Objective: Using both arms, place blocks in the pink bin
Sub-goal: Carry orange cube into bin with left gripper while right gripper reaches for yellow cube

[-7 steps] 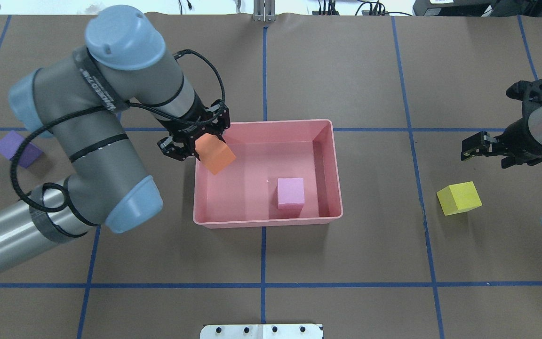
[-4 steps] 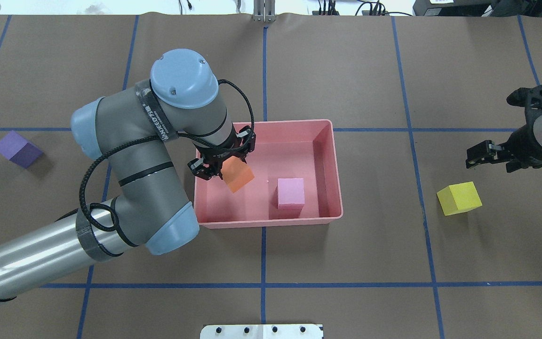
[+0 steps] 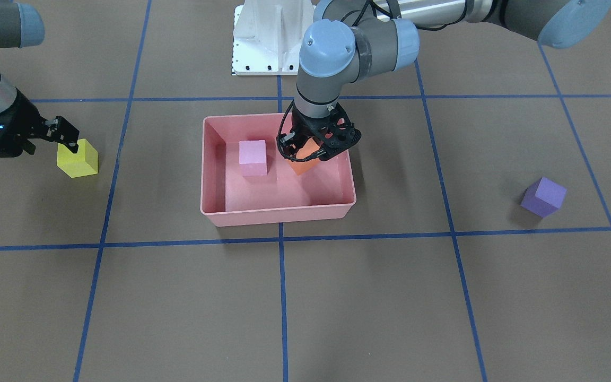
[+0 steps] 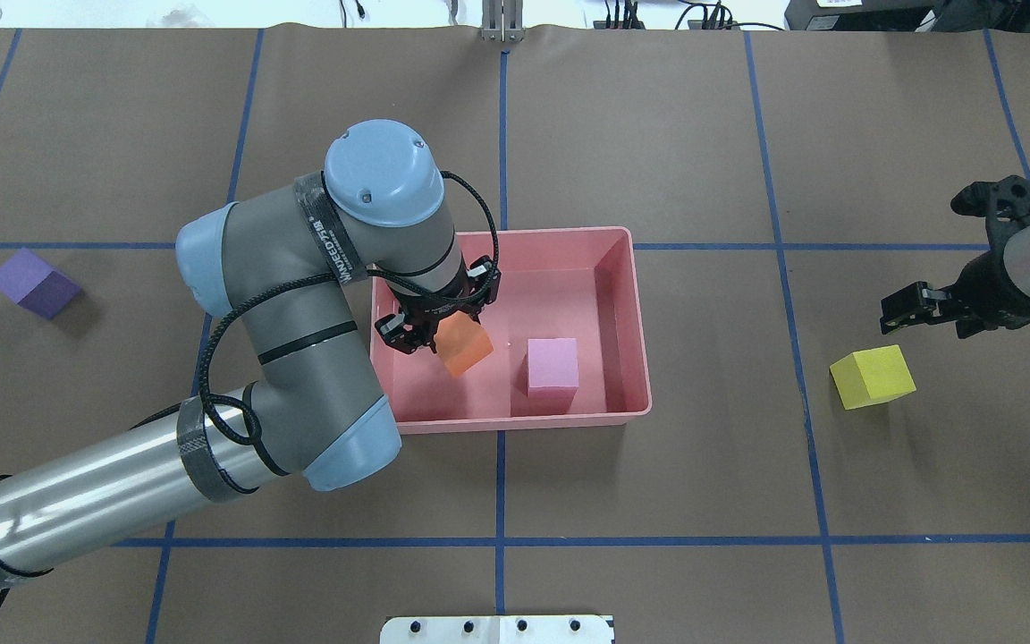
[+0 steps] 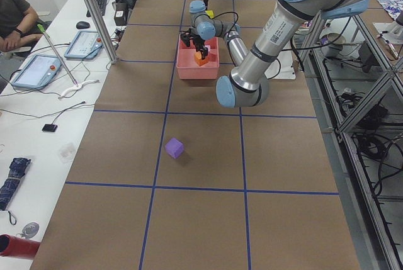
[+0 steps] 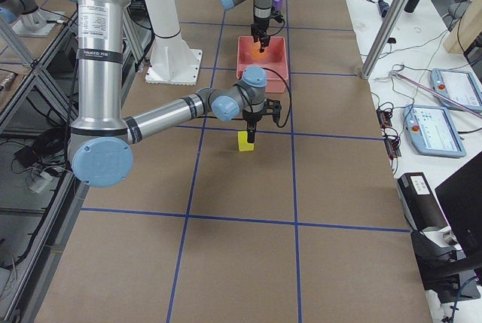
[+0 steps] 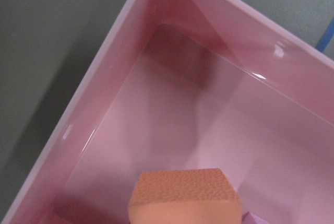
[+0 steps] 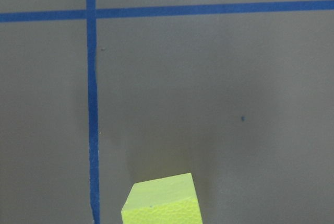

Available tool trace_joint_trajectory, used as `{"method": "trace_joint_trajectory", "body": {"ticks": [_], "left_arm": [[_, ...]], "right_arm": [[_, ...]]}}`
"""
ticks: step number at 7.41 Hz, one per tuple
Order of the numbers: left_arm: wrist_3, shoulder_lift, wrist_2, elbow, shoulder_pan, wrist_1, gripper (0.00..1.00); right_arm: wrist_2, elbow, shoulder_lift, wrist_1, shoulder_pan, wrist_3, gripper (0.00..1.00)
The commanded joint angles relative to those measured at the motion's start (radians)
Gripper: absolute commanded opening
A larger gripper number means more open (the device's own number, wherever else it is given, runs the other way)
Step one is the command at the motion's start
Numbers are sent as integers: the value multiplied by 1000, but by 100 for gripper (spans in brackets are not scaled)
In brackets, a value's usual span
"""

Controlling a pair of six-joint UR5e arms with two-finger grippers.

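Observation:
My left gripper (image 4: 430, 331) is opening around the orange block (image 4: 466, 349) and releasing it inside the pink bin (image 4: 515, 234), near its left part, tilted. The left wrist view shows the orange block (image 7: 185, 195) above the bin floor near a corner. The light pink block (image 4: 552, 367) rests on the bin floor beside it. The yellow block (image 4: 873, 376) sits on the table at the right. My right gripper (image 4: 904, 304) hovers just beyond it, open and empty. The purple block (image 4: 34, 283) lies far left on the table.
Brown paper with blue tape lines (image 4: 500, 483) covers the table. The white pedestal base (image 3: 268, 37) stands on the robot's side of the bin. My left arm's elbow (image 4: 345, 447) overhangs the bin's near left corner.
My left gripper has carried the orange block from the bin's left rim to inside the bin and lower. My right gripper has shifted slightly, staying just beyond the yellow block.

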Motion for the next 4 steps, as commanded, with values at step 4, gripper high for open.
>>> {"method": "trace_joint_trajectory", "body": {"ticks": [4], "left_arm": [[1, -4, 25, -10, -15, -1, 100]], "right_arm": [[-3, -46, 8, 0, -36, -130, 99]]}}
